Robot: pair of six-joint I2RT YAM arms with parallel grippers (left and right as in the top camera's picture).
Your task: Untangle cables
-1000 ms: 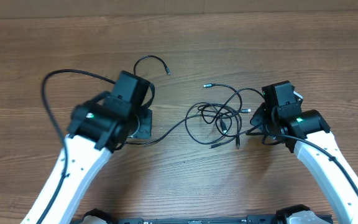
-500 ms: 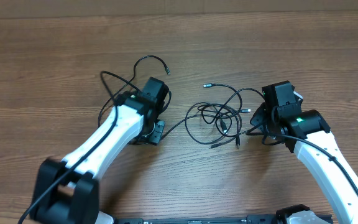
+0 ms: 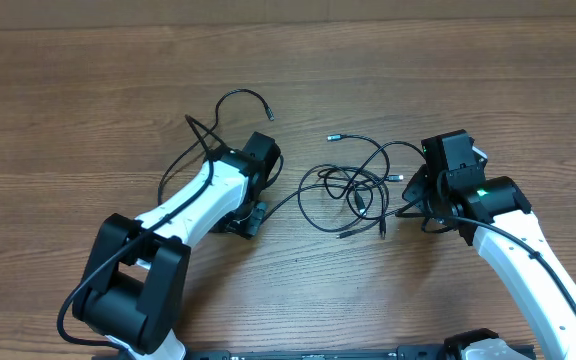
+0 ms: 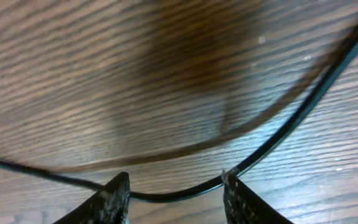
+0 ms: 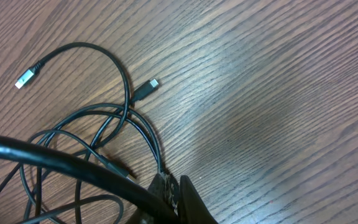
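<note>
Overhead: the cables (image 3: 353, 190) lie tangled mid-table (image 3: 88, 80). My left pincer (image 3: 252, 213) sits at their 9 o'clock over a trailing strand, and my right pincer (image 3: 415, 211) is at their 3 o'clock edge.

Left wrist: my fingers (image 4: 114, 199) stand apart, with one strand crossing between the tips.

Right wrist: my fingers (image 5: 188, 200) are clamped on a strand. The tangle spreads toward 10 o'clock.
</note>
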